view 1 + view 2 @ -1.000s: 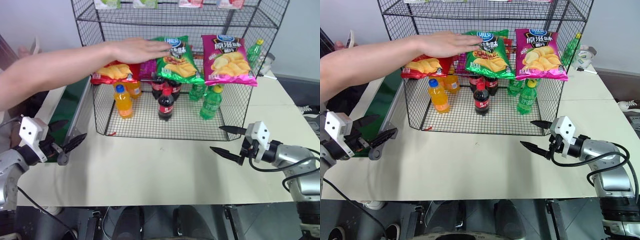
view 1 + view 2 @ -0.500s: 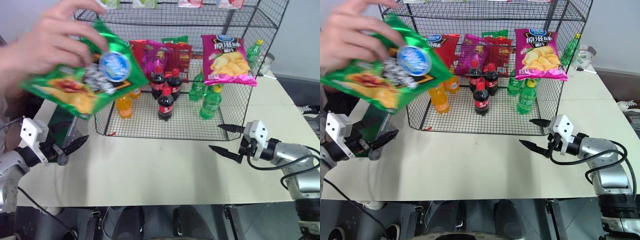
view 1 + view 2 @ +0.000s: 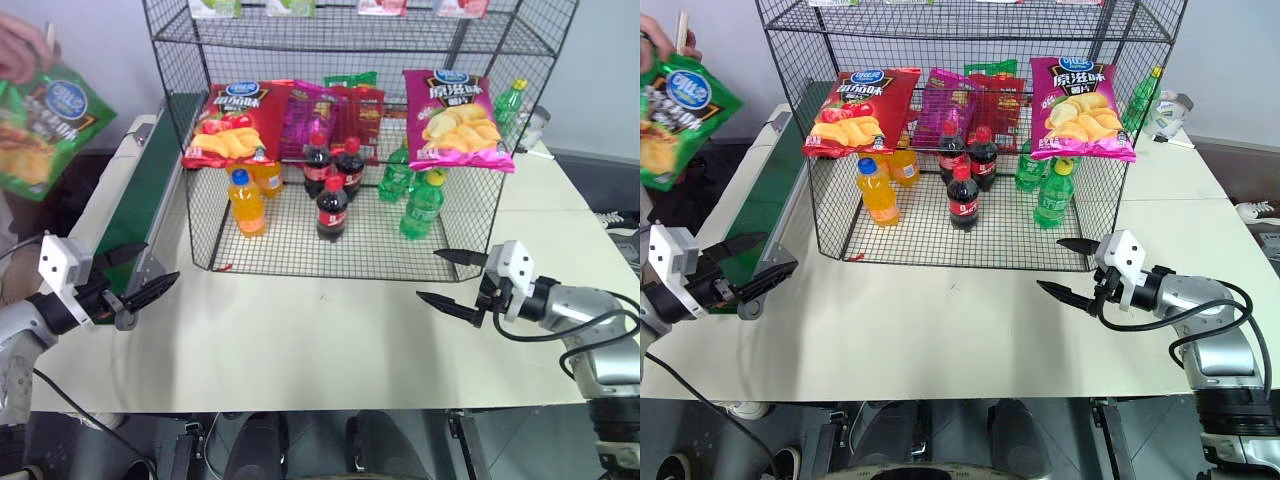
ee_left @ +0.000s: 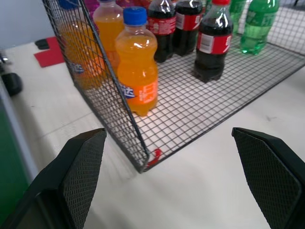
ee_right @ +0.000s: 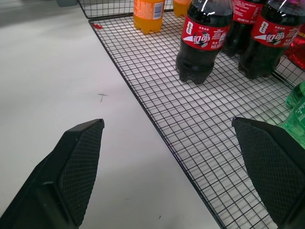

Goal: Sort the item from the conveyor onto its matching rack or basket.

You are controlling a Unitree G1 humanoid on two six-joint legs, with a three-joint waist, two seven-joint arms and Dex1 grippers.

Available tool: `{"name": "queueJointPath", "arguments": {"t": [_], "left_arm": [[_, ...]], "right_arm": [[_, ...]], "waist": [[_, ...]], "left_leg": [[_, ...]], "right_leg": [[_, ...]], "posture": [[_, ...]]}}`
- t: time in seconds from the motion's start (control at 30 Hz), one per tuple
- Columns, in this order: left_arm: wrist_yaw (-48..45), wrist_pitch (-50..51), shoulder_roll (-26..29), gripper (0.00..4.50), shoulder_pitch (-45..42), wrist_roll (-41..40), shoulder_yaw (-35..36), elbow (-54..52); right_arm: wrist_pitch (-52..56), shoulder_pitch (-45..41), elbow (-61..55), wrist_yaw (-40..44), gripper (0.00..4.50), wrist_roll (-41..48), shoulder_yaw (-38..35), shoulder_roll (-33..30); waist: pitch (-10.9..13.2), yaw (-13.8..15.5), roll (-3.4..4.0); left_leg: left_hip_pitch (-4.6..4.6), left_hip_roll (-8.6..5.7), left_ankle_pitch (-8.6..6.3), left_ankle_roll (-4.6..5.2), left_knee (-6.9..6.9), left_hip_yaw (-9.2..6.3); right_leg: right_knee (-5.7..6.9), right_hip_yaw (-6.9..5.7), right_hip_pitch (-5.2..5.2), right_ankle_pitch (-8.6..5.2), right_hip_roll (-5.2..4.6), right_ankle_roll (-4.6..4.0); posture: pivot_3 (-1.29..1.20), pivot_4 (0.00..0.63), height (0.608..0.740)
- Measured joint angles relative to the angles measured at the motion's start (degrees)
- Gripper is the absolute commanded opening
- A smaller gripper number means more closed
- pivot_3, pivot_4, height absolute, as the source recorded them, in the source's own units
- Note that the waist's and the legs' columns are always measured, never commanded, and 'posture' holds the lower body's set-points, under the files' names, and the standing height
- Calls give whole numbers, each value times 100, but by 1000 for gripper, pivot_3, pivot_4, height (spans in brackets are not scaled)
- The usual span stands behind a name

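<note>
A person's hand holds the item, a glossy green chip bag (image 3: 45, 130) with a blue oval logo, in the air at the far left, beyond the outer side of the conveyor (image 3: 148, 190). The conveyor's dark-green belt runs along the table's left side, beside the tall black wire-mesh rack (image 3: 300, 245). My left gripper (image 3: 160, 260) is open near the conveyor's near end, pointing toward the rack's front left corner, with nothing between its fingers. My right gripper (image 3: 427, 274) is open and empty in front of the rack's right corner.
On the rack's shelf lie a red chip bag (image 3: 230, 125), a dark magenta bag (image 3: 305, 115) and a bright magenta bag (image 3: 455, 115). Orange bottles (image 4: 137, 71), cola bottles (image 5: 202, 40) and green bottles (image 3: 422, 205) stand on the lowest tier. Bare white table (image 3: 320, 340) lies between my grippers.
The person's hand lifted the green bag off the rack's shelf and carried it away to the far left, uncovering the red bag. My grippers kept still.
</note>
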Motion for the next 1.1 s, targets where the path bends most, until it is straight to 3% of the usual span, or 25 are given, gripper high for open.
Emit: {"name": "queueJointPath", "arguments": {"t": [1.1], "left_arm": [[27,-278,-2,4500,72,291,-2,55]], "right_arm": [[-172,-65,64,5,4478,-62,105,0]], "waist": [[0,0,0]], "left_leg": [[0,0,0,0,1,0]], "right_leg": [[1,0,0,0,0,0]], "posture": [[0,150,739]]}}
